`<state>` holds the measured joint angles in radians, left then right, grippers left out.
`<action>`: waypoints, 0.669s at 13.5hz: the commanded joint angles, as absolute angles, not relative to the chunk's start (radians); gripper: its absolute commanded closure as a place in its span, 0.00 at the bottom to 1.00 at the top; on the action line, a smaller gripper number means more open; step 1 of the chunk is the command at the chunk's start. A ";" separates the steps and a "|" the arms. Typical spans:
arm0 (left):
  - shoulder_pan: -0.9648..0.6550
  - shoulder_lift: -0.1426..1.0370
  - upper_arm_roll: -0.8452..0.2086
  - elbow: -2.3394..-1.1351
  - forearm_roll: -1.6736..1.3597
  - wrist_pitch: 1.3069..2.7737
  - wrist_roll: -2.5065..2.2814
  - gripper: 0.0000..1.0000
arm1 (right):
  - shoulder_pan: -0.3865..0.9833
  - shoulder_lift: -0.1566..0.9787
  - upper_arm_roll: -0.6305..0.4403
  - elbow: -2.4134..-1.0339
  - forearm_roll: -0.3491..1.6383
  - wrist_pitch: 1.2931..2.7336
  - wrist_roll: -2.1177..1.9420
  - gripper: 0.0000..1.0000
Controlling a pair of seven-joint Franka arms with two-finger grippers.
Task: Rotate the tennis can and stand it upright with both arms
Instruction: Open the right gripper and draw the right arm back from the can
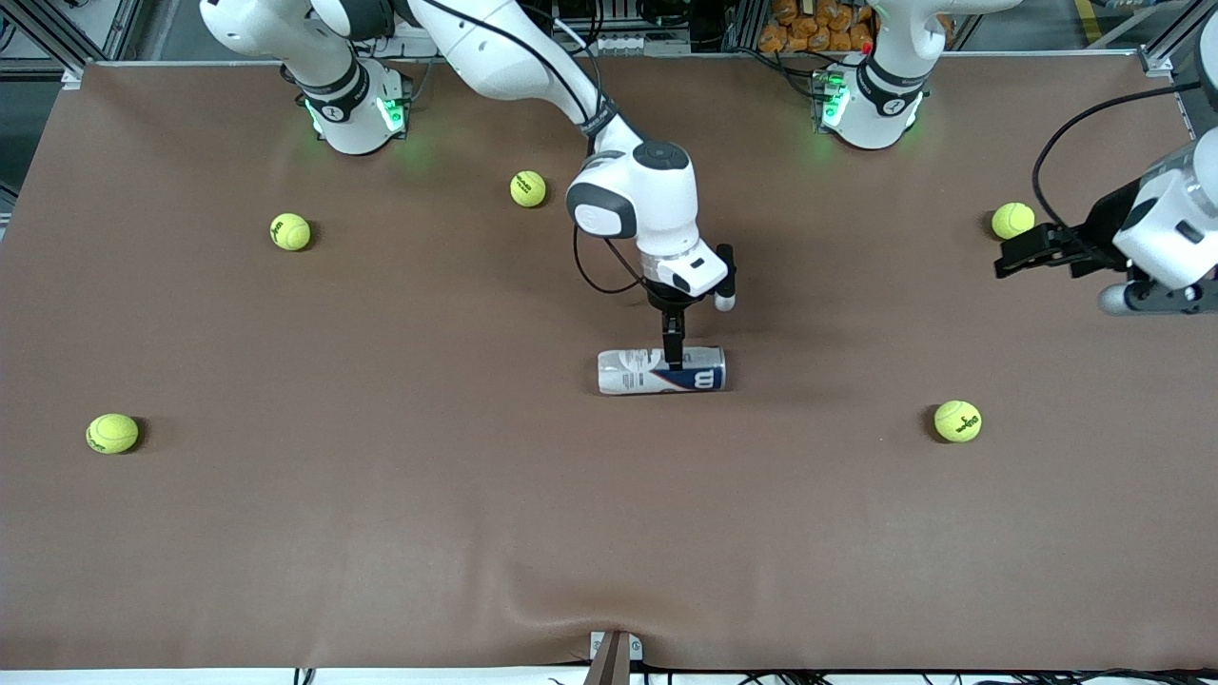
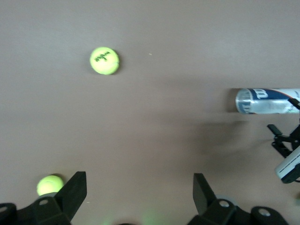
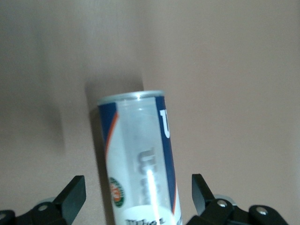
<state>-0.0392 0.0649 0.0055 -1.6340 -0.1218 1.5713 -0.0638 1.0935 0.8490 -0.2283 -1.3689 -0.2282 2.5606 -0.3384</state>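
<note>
While the brown table (image 1: 381, 533) lies mostly bare out to its edges, the tennis can (image 1: 661, 370), clear with a white-and-navy label and silvery rim, lies on its side near the table's middle. Five tennis balls (image 1: 112, 433) are scattered well apart around it. The right gripper (image 1: 673, 354), fingers spread, straddles the can; the left gripper (image 1: 1011, 257) is moving, fingers spread, over the left arm's end.
</note>
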 commanded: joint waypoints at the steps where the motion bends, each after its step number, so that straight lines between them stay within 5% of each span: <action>1: -0.012 0.129 0.005 -1.626 -0.201 1.574 -0.061 0.00 | 1.094 0.776 -0.219 -1.382 -0.187 2.491 -0.351 0.00; 9: 0.023 0.253 0.006 -1.620 -0.385 1.612 -0.054 0.00 | 0.821 0.479 -0.222 -1.384 -0.043 2.111 -0.357 0.00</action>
<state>0.0167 0.2363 0.0084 -1.6348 -0.3504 1.6050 -0.0616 0.9220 0.5686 -0.2459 -1.3508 -0.0925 2.1997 -0.3444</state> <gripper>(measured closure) 0.000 0.000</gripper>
